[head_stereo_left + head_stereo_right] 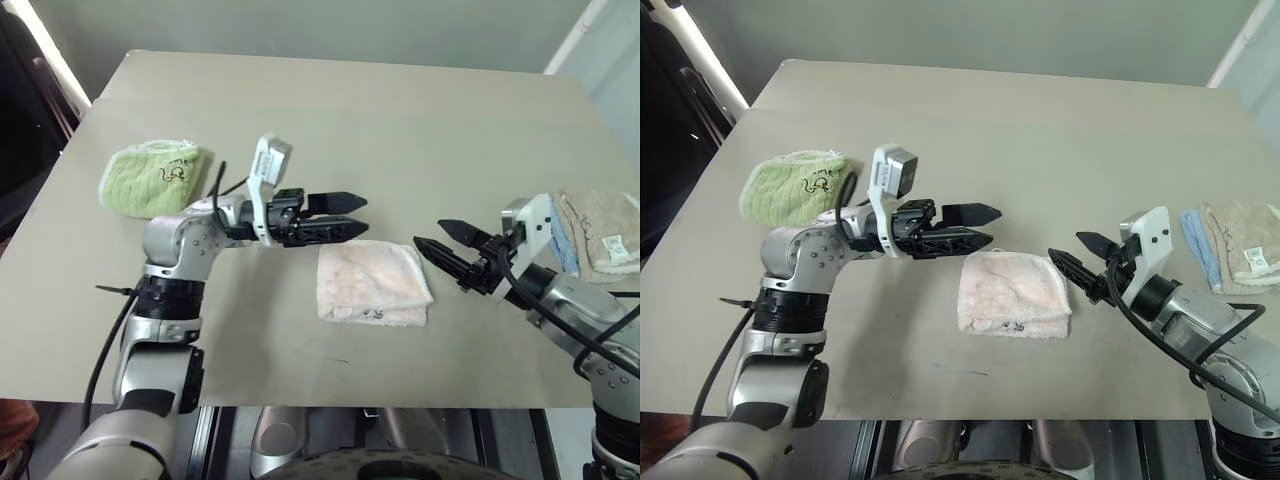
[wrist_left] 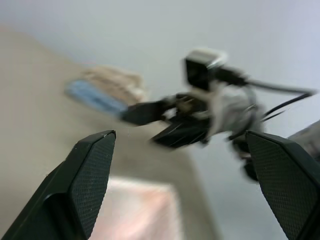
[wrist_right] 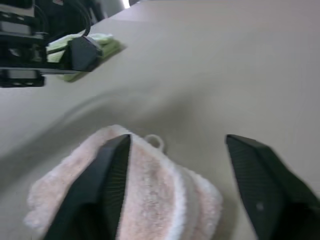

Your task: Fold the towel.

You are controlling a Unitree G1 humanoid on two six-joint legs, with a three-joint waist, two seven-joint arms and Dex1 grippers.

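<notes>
The pale pink towel [image 1: 372,282] lies folded into a small rectangle in the middle of the table, with its dark embroidered mark at the near edge. My left gripper [image 1: 360,215] hovers just above the towel's far left corner. It points to the right, open and holding nothing. My right gripper [image 1: 428,233] sits just off the towel's right edge, pointing at it, jaws apart and empty. In the right wrist view the towel [image 3: 150,200] and its white loop [image 3: 155,141] lie beneath the spread fingers [image 3: 112,170].
A light green towel [image 1: 155,178] lies folded at the table's left side. Beige [image 1: 605,232] and blue [image 1: 565,235] cloths lie at the right edge behind my right arm. The tan table [image 1: 350,110] stretches bare toward the far wall.
</notes>
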